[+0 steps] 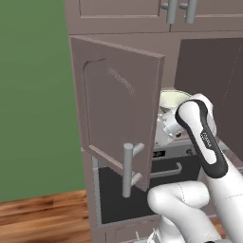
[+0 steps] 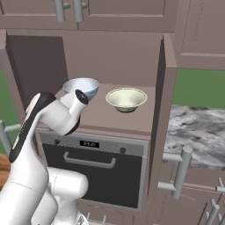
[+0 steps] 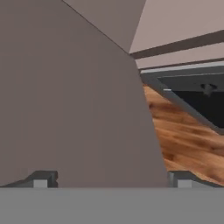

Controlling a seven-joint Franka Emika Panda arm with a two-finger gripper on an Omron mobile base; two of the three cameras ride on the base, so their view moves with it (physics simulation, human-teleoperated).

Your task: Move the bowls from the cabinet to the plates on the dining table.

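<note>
1. The two dark fingertips (image 3: pixel 43 178) stood far apart at the bottom of the hand view, so the gripper (image 3: pixel 111 180) was wide open and held nothing; between them lay only a flat mauve-brown panel.
2. The cabinet (image 2: pixel 118 57) had both doors swung open, the left door (image 1: pixel 118 109) with its grey bar handle (image 1: pixel 127 170) jutting toward the base.
3. On the cabinet's shelf sat two bowls: the bluish-white bowl (image 2: pixel 81 87) to the left and the cream-green bowl (image 2: pixel 126 99) just beside it, apart.
4. Below the shelf was the dark oven front (image 2: pixel 94 169); wood flooring (image 1: pixel 42 216) and a green wall (image 1: pixel 33 95) lay to the left.
5. A grey-veined marble top (image 2: pixel 197 132) showed to the right.
6. The arm (image 1: pixel 201 137) rose bent, its wrist near the shelf in front of the bluish-white bowl.
</note>
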